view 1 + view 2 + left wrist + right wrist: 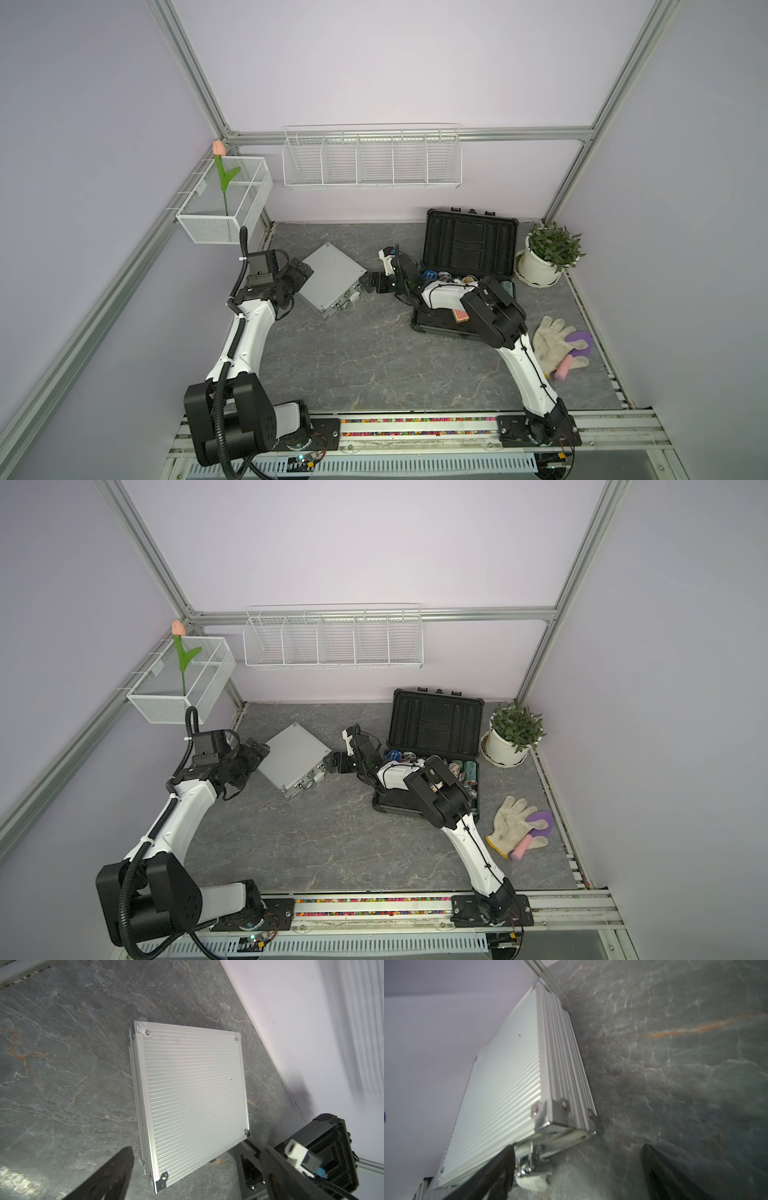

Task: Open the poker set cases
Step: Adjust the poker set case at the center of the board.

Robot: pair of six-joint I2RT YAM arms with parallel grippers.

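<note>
Silver aluminium case lies shut on the desk, left of centre; black plastic case at back right already stands open. Left fingers wide at the silver case's far-left edge, right fingers wide beside its latch side, holding nothing. Get both latches fully released before lifting the lid, left bracing against sliding

White links, black joints, ribbed cables
</note>
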